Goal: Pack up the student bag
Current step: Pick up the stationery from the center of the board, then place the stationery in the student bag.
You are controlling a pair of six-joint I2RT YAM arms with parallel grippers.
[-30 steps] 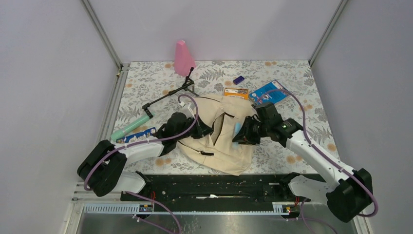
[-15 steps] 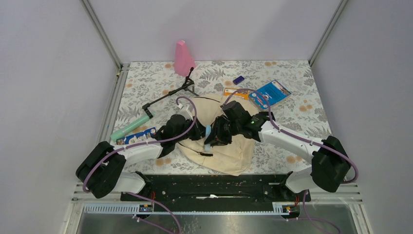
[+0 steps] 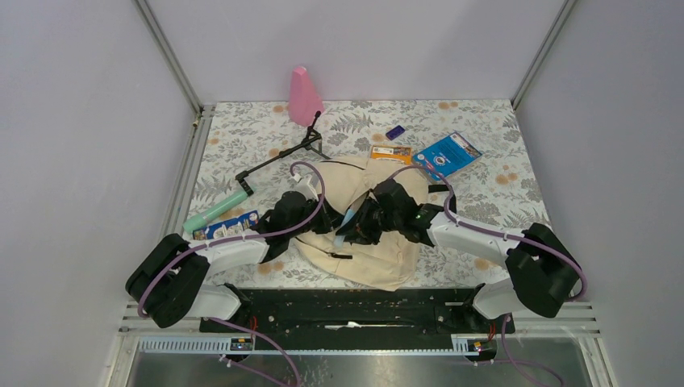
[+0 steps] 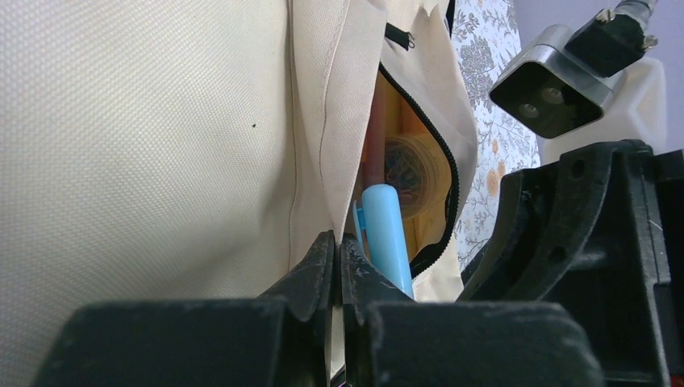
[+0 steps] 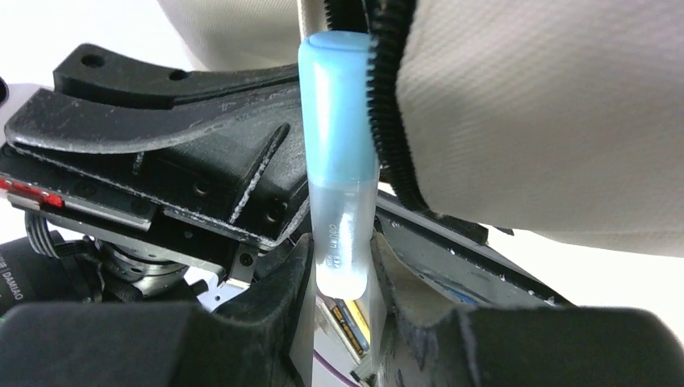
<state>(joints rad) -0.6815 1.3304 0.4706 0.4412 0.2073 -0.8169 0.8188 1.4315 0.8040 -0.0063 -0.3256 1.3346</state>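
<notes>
The cream-beige student bag lies mid-table with its black zipper opening facing up. My left gripper is shut on the fabric edge beside the opening; in the left wrist view the jaws pinch cream cloth of the bag. My right gripper is shut on a light blue capped tube, over the opening. In the right wrist view my right gripper grips the tube's translucent body while its blue cap lies against the zipper teeth. The tube pokes into the opening, where orange items show.
A pink bottle stands at the back. A black folding stand, a green tube and a blue-white pack lie left of the bag. An orange card, a purple item and a blue booklet lie behind it.
My right gripper has carried the blue tube leftward from the bag's right side to the zipper opening and tipped it in. The left gripper has kept its hold on the fabric.
</notes>
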